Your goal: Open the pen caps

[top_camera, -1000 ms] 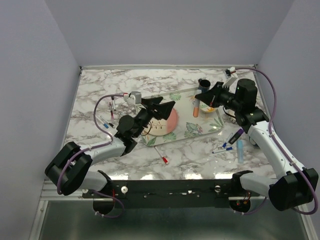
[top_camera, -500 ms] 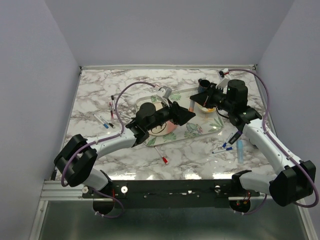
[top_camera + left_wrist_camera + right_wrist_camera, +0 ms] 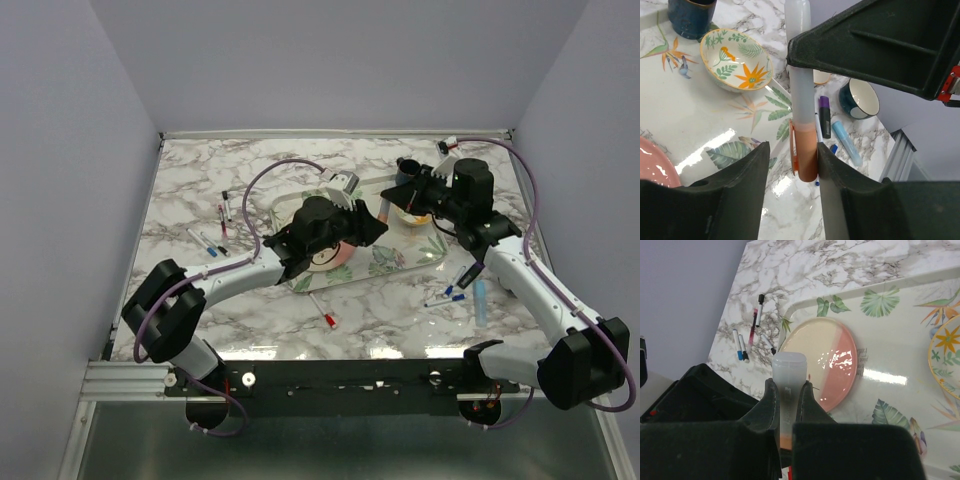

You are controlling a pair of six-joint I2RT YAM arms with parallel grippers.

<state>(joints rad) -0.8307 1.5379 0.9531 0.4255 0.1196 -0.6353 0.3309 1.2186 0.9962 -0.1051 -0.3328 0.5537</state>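
My right gripper (image 3: 788,386) is shut on the frosted white barrel (image 3: 788,365) of an orange highlighter (image 3: 383,212), held in the air over the tray. Its orange pen cap (image 3: 806,152) points towards my left gripper (image 3: 792,148). That cap sits between the left jaws, touching the right finger (image 3: 832,170), with a gap to the left one, so the left gripper is open around it. From above, the left gripper (image 3: 372,228) meets the right gripper (image 3: 398,195) over the tray. Other capped pens (image 3: 215,243) lie on the table.
A floral tray (image 3: 400,262) holds a pink plate (image 3: 335,250), a patterned bowl (image 3: 737,65) and a dark cup (image 3: 690,17). A purple highlighter (image 3: 824,116), a light-blue one (image 3: 846,142) and a mug (image 3: 860,99) are at the right. A red-capped pen (image 3: 322,312) lies in front.
My left arm has swung right, from over the plate to the held highlighter, and its jaws have narrowed around the orange cap. The right arm shifted slightly, still gripping the barrel.
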